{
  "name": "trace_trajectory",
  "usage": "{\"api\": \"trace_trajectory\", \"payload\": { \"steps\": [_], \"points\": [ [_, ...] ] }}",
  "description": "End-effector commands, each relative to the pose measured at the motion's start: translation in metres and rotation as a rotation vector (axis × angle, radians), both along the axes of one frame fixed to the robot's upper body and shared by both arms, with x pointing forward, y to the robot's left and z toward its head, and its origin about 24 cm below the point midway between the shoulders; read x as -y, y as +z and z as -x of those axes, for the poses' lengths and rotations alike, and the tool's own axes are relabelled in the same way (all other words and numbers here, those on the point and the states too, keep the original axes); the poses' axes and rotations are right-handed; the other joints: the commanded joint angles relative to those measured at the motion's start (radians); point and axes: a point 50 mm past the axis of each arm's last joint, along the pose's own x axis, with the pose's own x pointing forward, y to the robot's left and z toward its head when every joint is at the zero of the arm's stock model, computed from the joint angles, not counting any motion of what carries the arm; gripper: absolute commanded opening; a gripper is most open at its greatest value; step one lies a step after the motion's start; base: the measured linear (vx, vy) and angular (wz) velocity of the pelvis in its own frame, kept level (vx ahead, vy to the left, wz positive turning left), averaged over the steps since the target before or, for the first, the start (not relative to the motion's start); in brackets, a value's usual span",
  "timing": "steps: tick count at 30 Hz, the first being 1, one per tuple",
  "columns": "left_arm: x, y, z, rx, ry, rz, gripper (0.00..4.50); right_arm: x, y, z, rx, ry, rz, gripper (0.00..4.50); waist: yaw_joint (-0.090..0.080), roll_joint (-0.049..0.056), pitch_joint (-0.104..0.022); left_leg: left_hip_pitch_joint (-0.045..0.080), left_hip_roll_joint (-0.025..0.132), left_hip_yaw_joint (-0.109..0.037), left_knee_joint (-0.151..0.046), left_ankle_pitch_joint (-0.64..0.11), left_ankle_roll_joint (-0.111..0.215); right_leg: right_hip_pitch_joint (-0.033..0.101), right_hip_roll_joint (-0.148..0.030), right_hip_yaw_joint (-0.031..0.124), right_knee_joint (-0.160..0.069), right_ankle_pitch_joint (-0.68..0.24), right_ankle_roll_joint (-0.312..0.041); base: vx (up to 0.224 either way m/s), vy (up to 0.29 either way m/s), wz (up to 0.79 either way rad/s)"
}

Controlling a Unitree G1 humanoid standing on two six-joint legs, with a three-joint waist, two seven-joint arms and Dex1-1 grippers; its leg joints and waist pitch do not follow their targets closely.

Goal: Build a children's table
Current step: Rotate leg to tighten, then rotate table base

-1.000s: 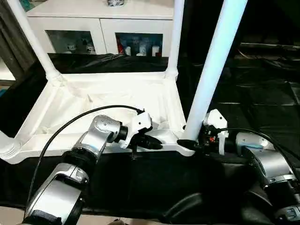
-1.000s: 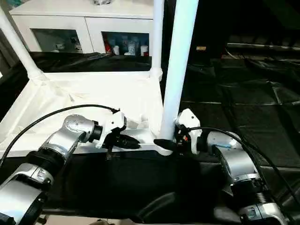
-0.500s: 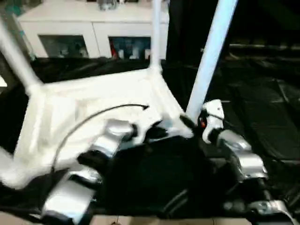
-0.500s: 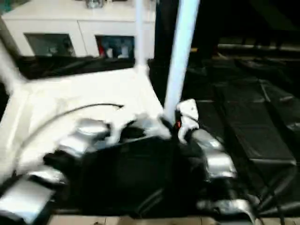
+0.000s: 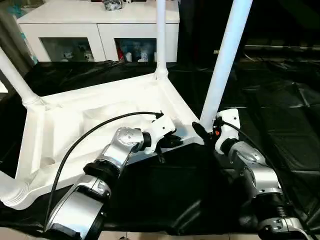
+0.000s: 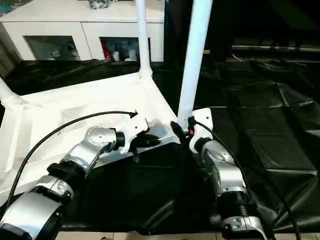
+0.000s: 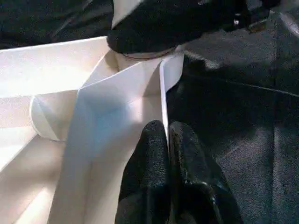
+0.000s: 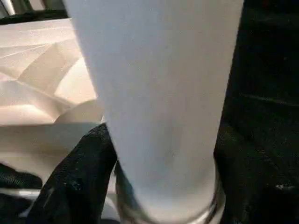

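The children's table (image 5: 100, 117) lies upside down on black cloth, ribbed underside up. White legs stand in its corner sockets: a near right leg (image 5: 225, 60), a far right leg (image 5: 160, 35) and a far left leg (image 5: 15, 80). A near left leg (image 5: 7, 189) shows at the picture's edge. My left gripper (image 5: 172, 141) is shut on the table's thin near rim (image 7: 163, 93), close to the near right corner. My right gripper (image 5: 205, 131) sits at the foot of the near right leg (image 8: 159, 93), with a black finger (image 8: 79, 177) against each side of it.
A white cabinet (image 5: 100, 30) with glass doors stands behind the table. Wrinkled black cloth (image 5: 280, 100) covers the floor to the right and in front. A black cable (image 5: 100, 127) arcs over my left forearm.
The table has swung round on the cloth: its right end has gone away from me and its left end has come nearer. Both grippers stayed with it. The camera has also shifted.
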Motion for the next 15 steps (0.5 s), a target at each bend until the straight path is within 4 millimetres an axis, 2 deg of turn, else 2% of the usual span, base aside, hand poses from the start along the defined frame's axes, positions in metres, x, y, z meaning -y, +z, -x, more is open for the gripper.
{"api": "trace_trajectory", "payload": {
  "steps": [1,2,3,4,5,6,7,8,9,10,11,12,13,15],
  "points": [
    [0.0,0.008,-0.005,0.044,0.0,0.018,0.0,0.007,0.01,0.002,0.03,0.025,-0.012,3.28,0.001,-0.022,-0.057,0.009,0.036,-0.018,-0.071,-0.231,0.052,0.048,-0.054,0.04,-0.083,-0.24,-0.201,0.0,0.0,0.0],
    [0.0,0.008,-0.005,0.047,0.005,0.023,0.0,0.008,0.011,0.004,0.034,0.033,-0.013,3.28,0.007,-0.016,-0.058,0.011,0.037,-0.019,-0.069,-0.215,0.06,0.047,-0.056,0.041,-0.079,-0.225,-0.204,0.0,0.0,0.0],
    [0.0,0.012,-0.007,0.059,0.027,0.06,0.0,0.019,0.019,0.014,0.053,0.105,-0.019,3.28,0.012,-0.022,-0.057,0.008,0.036,-0.018,-0.068,-0.206,0.076,0.052,-0.055,0.041,-0.08,-0.215,-0.197,0.0,0.0,0.0],
    [0.0,0.015,-0.008,0.069,0.036,0.088,0.0,0.028,0.022,0.022,0.06,0.153,-0.009,3.28,0.017,-0.023,-0.057,0.011,0.04,-0.018,-0.066,-0.201,0.081,0.049,-0.057,0.043,-0.078,-0.208,-0.196,0.0,0.0,0.0],
    [0.0,0.019,-0.009,0.075,0.045,0.119,0.0,0.034,0.025,0.029,0.058,0.196,-0.001,3.28,0.021,-0.026,-0.058,0.003,0.039,-0.019,-0.064,-0.176,0.096,0.056,-0.057,0.042,-0.073,-0.177,-0.194,0.0,0.0,0.0],
    [0.0,0.021,-0.009,0.078,0.049,0.137,0.0,0.038,0.026,0.032,0.055,0.218,0.005,3.28,0.023,-0.026,-0.058,0.002,0.039,-0.018,-0.063,-0.168,0.103,0.056,-0.057,0.042,-0.073,-0.165,-0.195,0.0,0.0,0.0],
    [-0.001,0.023,-0.01,0.074,0.057,0.16,0.28,0.041,0.027,0.036,0.053,0.245,0.02,3.31,0.024,-0.023,-0.06,0.003,0.038,-0.018,-0.061,-0.156,0.114,0.054,-0.057,0.041,-0.069,-0.144,-0.205,0.0,0.0,0.0],
    [-0.002,0.024,-0.01,0.071,0.057,0.167,0.28,0.043,0.027,0.038,0.052,0.257,0.027,3.31,0.019,-0.025,-0.061,-0.004,0.033,-0.018,-0.058,-0.15,0.117,0.059,-0.058,0.038,-0.068,-0.136,-0.212,0.0,0.0,0.0],
    [-0.005,0.027,-0.01,0.061,0.059,0.184,0.28,0.047,0.029,0.041,0.047,0.281,0.035,3.31,0.017,-0.022,-0.06,-0.003,0.032,-0.017,-0.057,-0.15,0.121,0.055,-0.057,0.038,-0.069,-0.14,-0.216,0.0,0.0,0.0],
    [-0.008,0.029,-0.01,0.046,0.06,0.198,0.49,0.052,0.03,0.044,0.045,0.298,0.04,3.33,0.016,-0.022,-0.061,-0.003,0.031,-0.017,-0.055,-0.153,0.123,0.056,-0.058,0.037,-0.069,-0.143,-0.223,0.0,0.0,0.0],
    [-0.01,0.031,-0.01,0.038,0.059,0.204,0.49,0.054,0.031,0.046,0.044,0.305,0.039,3.33,0.019,-0.02,-0.062,0.002,0.037,-0.015,-0.055,-0.156,0.126,0.053,-0.058,0.038,-0.07,-0.139,-0.244,0.0,0.0,0.0],
    [-0.016,0.032,-0.008,0.022,0.042,0.201,0.65,0.055,0.034,0.048,0.035,0.327,0.024,3.33,0.02,-0.017,-0.062,0.002,0.037,-0.016,-0.054,-0.151,0.126,0.052,-0.057,0.037,-0.068,-0.135,-0.252,0.0,0.0,0.0],
    [-0.018,0.033,-0.007,0.017,0.036,0.199,0.65,0.055,0.035,0.05,0.031,0.337,0.019,3.33,0.019,-0.019,-0.059,-0.001,0.038,-0.016,-0.056,-0.149,0.132,0.052,-0.054,0.036,-0.067,-0.134,-0.254,0.0,0.0,0.0],
    [-0.023,0.035,-0.005,-0.004,0.032,0.207,0.86,0.049,0.035,0.052,0.017,0.378,0.008,3.33,0.017,-0.017,-0.057,0.003,0.039,-0.016,-0.058,-0.162,0.126,0.051,-0.053,0.036,-0.067,-0.158,-0.248,0.0,0.0,0.0]
  ]
}}
